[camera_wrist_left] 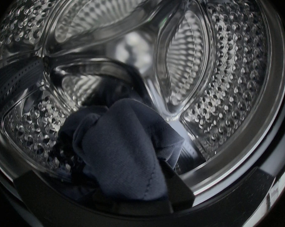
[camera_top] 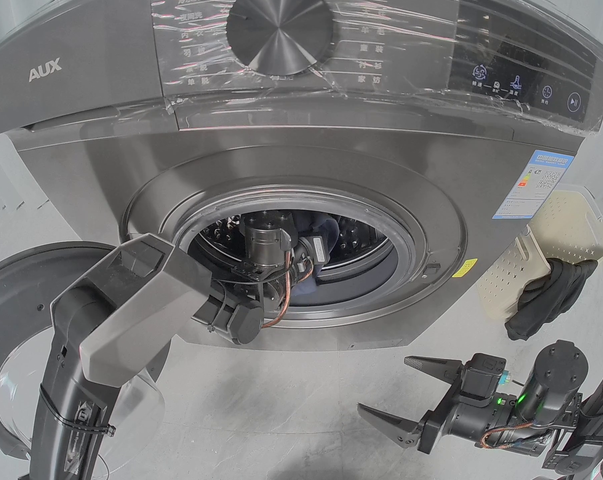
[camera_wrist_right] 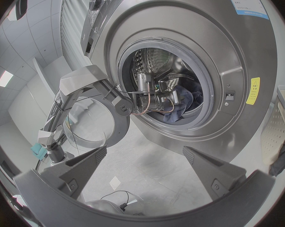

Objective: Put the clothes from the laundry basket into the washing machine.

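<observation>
The washer [camera_top: 301, 161] is a grey front-loader. Its door [camera_top: 21, 301] is swung fully open on the robot's left, and the perforated steel drum [camera_wrist_left: 230, 63] is exposed. A cream basket [camera_top: 575, 228] with small holes leans against the washer's front corner on the robot's right. A black garment [camera_top: 548, 295] hangs over the basket's rim and down its outer wall.

A navy cloth [camera_wrist_left: 126, 148], soft and matte with a stitched seam, lies bunched low in the drum just behind the door ring. The left gripper [camera_wrist_right: 178, 96] reaches in through the opening, with the navy cloth heaped right in front of it. It grips the cloth. The right gripper [camera_top: 385, 387] hangs low over the floor in front of the washer. Its jaws are spread wide with nothing between them, well apart from both garments.

Crinkled clear film covers the top panel. Under it are a round metal dial [camera_top: 279, 27], columns of small characters and a dark touch display. A logo sits on the drawer front. A blue-and-white label [camera_top: 533, 183] and a small yellow sticker [camera_top: 465, 268] are stuck right of the opening.
</observation>
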{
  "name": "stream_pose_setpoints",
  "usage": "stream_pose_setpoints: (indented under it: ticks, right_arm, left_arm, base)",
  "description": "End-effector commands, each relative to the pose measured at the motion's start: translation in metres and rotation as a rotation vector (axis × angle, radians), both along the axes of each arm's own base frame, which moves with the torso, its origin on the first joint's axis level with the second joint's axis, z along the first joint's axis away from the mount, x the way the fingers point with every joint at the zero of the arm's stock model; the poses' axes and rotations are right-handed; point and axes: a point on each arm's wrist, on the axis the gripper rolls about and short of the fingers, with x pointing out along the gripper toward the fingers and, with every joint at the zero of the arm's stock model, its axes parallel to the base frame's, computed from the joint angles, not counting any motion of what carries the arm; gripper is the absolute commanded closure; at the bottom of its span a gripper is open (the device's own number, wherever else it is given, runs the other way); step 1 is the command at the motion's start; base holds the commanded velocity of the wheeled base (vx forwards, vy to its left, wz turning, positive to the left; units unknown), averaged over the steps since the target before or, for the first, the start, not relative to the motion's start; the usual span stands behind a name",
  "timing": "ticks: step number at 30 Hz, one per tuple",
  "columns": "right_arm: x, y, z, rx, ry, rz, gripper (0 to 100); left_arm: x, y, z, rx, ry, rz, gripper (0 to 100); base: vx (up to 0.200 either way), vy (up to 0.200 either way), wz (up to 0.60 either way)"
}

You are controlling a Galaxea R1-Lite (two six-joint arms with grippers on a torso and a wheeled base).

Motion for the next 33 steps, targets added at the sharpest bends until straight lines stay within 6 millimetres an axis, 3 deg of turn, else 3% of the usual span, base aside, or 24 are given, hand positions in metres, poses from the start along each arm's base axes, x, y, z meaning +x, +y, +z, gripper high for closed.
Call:
stream_pose_setpoints:
  ticks: [1, 4, 14, 21, 22, 32, 33]
  right_arm:
    - [0.000, 0.000, -0.001, -0.002, 0.002, 0.000, 0]
    - [0.001, 0.000, -0.001, -0.002, 0.002, -0.002, 0]
    - [0.002, -0.002, -0.001, -0.004, 0.002, -0.013, 0]
    - [0.003, -0.002, -0.001, -0.005, 0.004, -0.013, 0]
    - [0.002, -0.002, -0.001, -0.003, 0.003, -0.013, 0]
    - [0.003, -0.002, -0.003, -0.009, 0.008, -0.014, 0]
    - [0.003, -0.002, -0.003, -0.009, 0.008, -0.013, 0]
  left_arm:
    - [0.018, 0.000, 0.006, -0.038, -0.062, 0.045, 100]
    - [0.035, 0.002, 0.012, -0.072, -0.118, 0.103, 100]
    - [0.048, -0.001, 0.037, -0.132, -0.204, 0.117, 100]
    - [0.050, -0.002, 0.032, -0.130, -0.200, 0.117, 100]
    - [0.050, -0.002, 0.030, -0.127, -0.196, 0.117, 0]
    - [0.041, -0.006, 0.018, -0.087, -0.128, 0.101, 0]
    - [0.034, -0.008, 0.017, -0.069, -0.103, 0.091, 0]
  base:
    - [0.000, 0.000, 0.00]
    - [0.000, 0.000, 0.00]
    - [0.000, 0.000, 0.00]
    - [0.000, 0.000, 0.00]
    - [0.000, 0.000, 0.00]
    - [0.000, 0.000, 0.00]
    - [0.000, 0.000, 0.00]
